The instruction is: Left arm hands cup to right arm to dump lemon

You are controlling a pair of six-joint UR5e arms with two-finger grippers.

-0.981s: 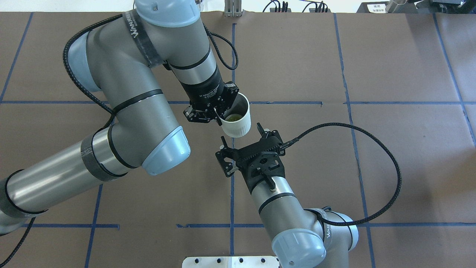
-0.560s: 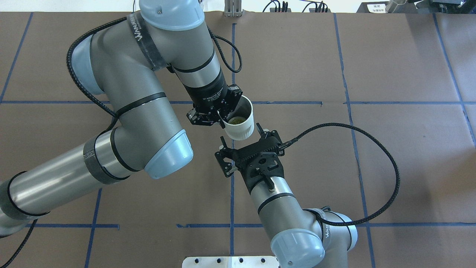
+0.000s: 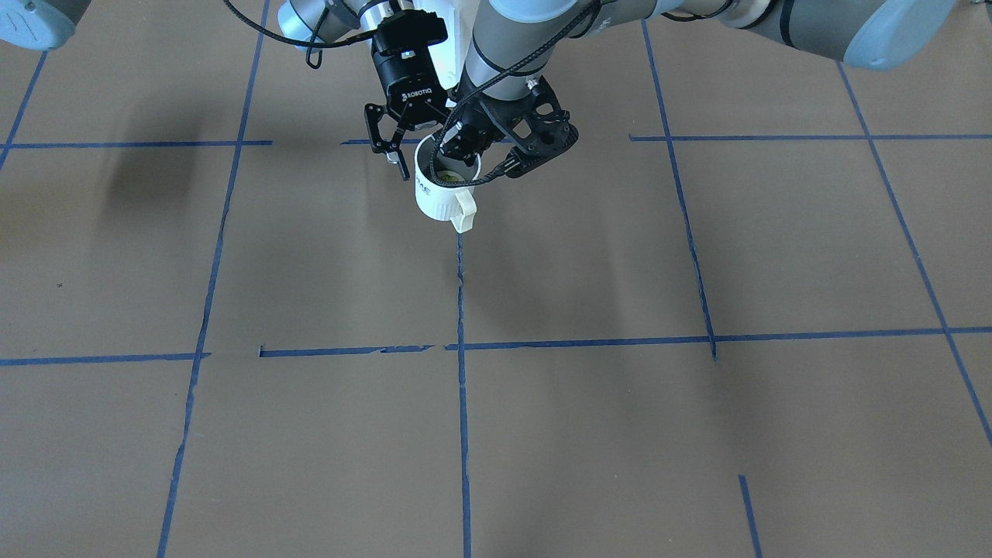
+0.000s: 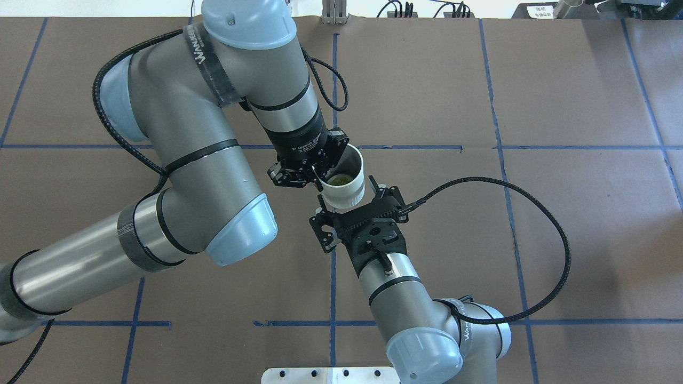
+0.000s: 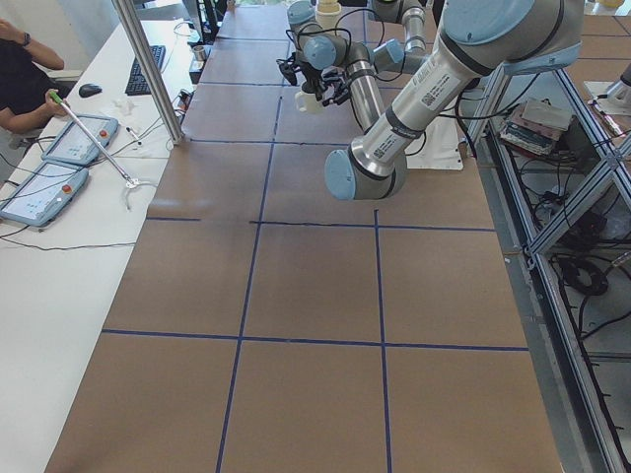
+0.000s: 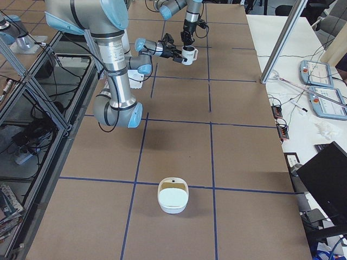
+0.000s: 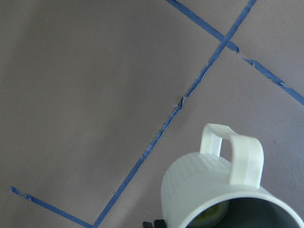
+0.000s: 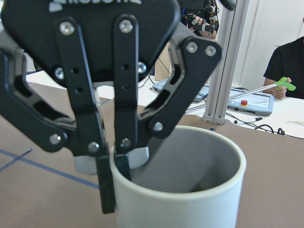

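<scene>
Though not yet handed over, find the cup (image 4: pixel 344 186) hanging clear of the table paper (image 4: pixel 533 240), mid-table, between the two grippers. Note the left gripper (image 4: pixel 318 175) clenched on the rim alone, one finger inside the mouth, one outside, plainest in the right wrist view. Reckon that pinch chosen to leave the ribbed outer wall bare for the taker. See the right gripper (image 4: pixel 347 196) spread wide, set on the robot's side of the cup, a finger to either flank of the body. Cannot tell about contact between pads and wall. Find the handle (image 3: pixel 463 213) turned toward the operators' side, away from those fingers; judged out of their way for that reason. Note the mouth upward, only slightly tilted, with the lemon (image 4: pixel 340 180) lying at the bottom of the grey inside; presumably held so to avoid a spill ahead of the dump. Spot a white tub (image 6: pixel 173 208) standing far along the table toward the robot's right end, well apart from the cup; possibly the dumping place, not certain. Judge the step in hand to be the exchange itself: closing on the wall called for next, then letting go at the rim. Watch for a release at the rim ahead of a firm hold on the wall, or for a squeeze twisting the cup against the rim pinch. Expect the hard white wall to slip under thin pads; advise a square, centred hold.
</scene>
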